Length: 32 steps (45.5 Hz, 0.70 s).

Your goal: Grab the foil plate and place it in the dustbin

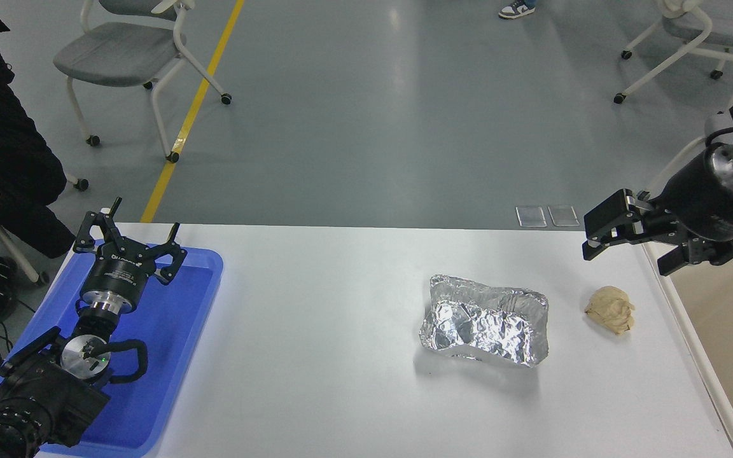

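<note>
The foil plate (484,321) is a shiny silver tray with wrinkly raised walls, lying on the white table right of centre. The dustbin (707,356) is a large beige bin with an off-white rim at the table's right edge, partly cut off by the picture. My right gripper (627,251) hangs in the air above the table's far right, near the bin's far corner, up and to the right of the foil plate. Its fingers are apart and hold nothing. My left gripper (128,238) is parked, open and empty, over the blue tray.
A small tan wadded lump (611,308) lies between the foil plate and the bin. A flat blue tray (195,305) sits at the table's left. Office chairs (131,57) stand on the grey floor beyond the table. A person's shoe (516,8) shows at the top.
</note>
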{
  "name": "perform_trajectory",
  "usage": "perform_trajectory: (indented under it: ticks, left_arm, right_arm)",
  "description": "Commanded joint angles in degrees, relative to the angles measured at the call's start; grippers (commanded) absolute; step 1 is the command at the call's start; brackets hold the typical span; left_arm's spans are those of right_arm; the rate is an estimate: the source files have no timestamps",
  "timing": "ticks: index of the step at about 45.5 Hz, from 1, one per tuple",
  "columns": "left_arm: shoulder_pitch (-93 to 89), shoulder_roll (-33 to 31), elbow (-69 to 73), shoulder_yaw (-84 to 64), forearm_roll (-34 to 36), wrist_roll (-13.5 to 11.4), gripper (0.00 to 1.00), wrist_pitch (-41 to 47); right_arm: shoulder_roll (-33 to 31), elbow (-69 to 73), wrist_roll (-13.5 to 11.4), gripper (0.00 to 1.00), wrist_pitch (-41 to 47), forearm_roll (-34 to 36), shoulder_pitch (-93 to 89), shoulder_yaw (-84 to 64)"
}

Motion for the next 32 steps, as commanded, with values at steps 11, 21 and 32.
perform_trajectory:
  ticks: [11, 21, 32]
  left_arm:
    - [0.01, 0.0, 0.0, 0.0, -0.01, 0.09, 1.0, 0.0]
    - [0.01, 0.0, 0.0, 0.0, -0.01, 0.09, 1.0, 0.0]
    - [0.01, 0.0, 0.0, 0.0, -0.01, 0.0, 1.0, 0.0]
  right_arm:
    - [0.15, -0.03, 0.0, 1.0, -0.01, -0.15, 0.49, -0.09]
    - [0.94, -0.03, -0.09, 1.0, -0.19, 0.03, -0.83, -0.27]
    - [2.35, -0.03, -0.09, 1.0, -1.24, 0.56, -2.41, 1.31]
